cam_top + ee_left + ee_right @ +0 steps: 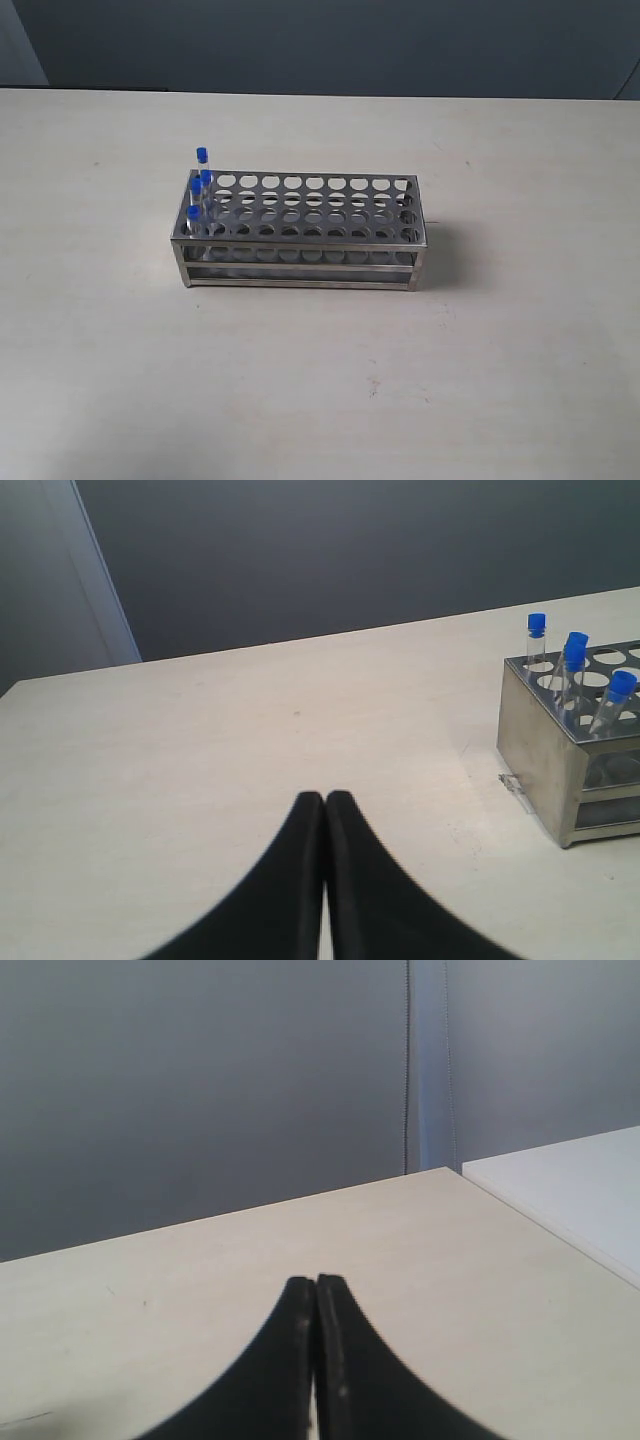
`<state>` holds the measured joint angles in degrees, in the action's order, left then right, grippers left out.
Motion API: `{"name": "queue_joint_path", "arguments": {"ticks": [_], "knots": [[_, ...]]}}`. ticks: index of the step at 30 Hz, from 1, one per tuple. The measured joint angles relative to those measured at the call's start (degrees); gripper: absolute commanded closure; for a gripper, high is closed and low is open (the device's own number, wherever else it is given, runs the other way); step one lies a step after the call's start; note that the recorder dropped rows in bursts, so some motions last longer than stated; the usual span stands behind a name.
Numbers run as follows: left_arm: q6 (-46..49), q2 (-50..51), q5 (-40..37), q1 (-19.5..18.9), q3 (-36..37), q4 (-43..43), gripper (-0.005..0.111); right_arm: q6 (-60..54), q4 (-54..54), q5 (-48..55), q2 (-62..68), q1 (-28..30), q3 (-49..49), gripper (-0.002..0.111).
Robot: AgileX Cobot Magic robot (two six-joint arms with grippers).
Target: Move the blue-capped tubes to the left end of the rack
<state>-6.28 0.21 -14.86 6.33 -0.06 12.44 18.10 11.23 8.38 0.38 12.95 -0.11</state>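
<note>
Bright, polished stainless steel on the rack (300, 240): glossy top plate and bars, with glints along the near rail. Duller, brushed-looking sheet metal on its left end plate (535, 745), with smudged reflections. Clear, smooth, glossy glass or plastic for the blue-capped tubes (200, 192); cannot tell which. Smooth, plastic-looking blue caps (576, 644) with a slight sheen. Pale, matt table top (320, 390), laminate-like, smooth, with faint specks and scuffs. Matt black, plastic- or rubber-like left gripper (325, 802) and right gripper (315, 1285), with pale flecks on the right one. Flat, matt grey wall (330, 40) at the far side.
</note>
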Motion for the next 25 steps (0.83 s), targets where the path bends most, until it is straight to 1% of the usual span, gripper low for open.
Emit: {"name": "queue_joint_path", "arguments": {"ticks": [7, 14, 25], "knots": [[0.0, 0.0, 0.0, 0.0, 0.0, 0.0, 0.106, 0.0, -0.13, 0.0, 0.0, 0.0, 0.0, 0.109], [0.0, 0.0, 0.0, 0.0, 0.0, 0.0, 0.106, 0.0, -2.74, 0.0, 0.0, 0.0, 0.0, 0.109], [0.0, 0.0, 0.0, 0.0, 0.0, 0.0, 0.106, 0.0, -2.84, 0.0, 0.0, 0.0, 0.0, 0.109]]}}
